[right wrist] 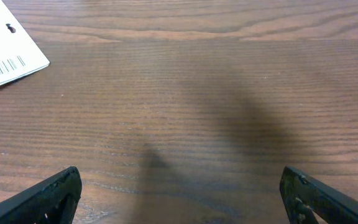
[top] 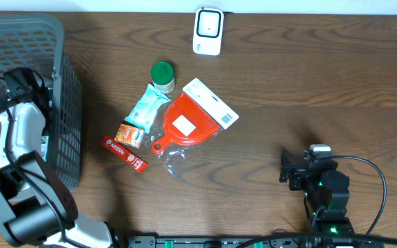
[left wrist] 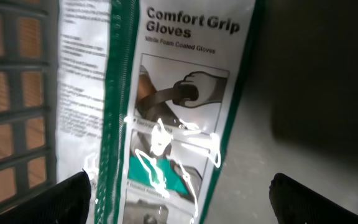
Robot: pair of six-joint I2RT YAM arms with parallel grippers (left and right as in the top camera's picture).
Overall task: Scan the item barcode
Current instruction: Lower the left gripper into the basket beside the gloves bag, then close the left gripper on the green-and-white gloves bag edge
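Observation:
In the left wrist view a white and green "Comfort Grip Gloves" packet (left wrist: 179, 81) lies inside the grey basket (left wrist: 11, 93). My left gripper (left wrist: 180, 190) hovers open just over it, its dark fingertips (left wrist: 70, 193) spread wide. From overhead the left gripper (top: 25, 84) is down inside the basket (top: 66, 131). A white scanner (top: 208, 31) sits at the table's far edge. My right gripper (top: 288, 169) stands open over bare wood at the front right, nothing between its fingers (right wrist: 48, 196).
Mid-table lie a green-lidded jar (top: 162, 74), a teal packet (top: 145, 107), a red dustpan on a white barcode card (top: 193, 118), a small orange box (top: 129, 134) and a red bar (top: 124, 153). The card's corner (right wrist: 8, 53) shows in the right wrist view.

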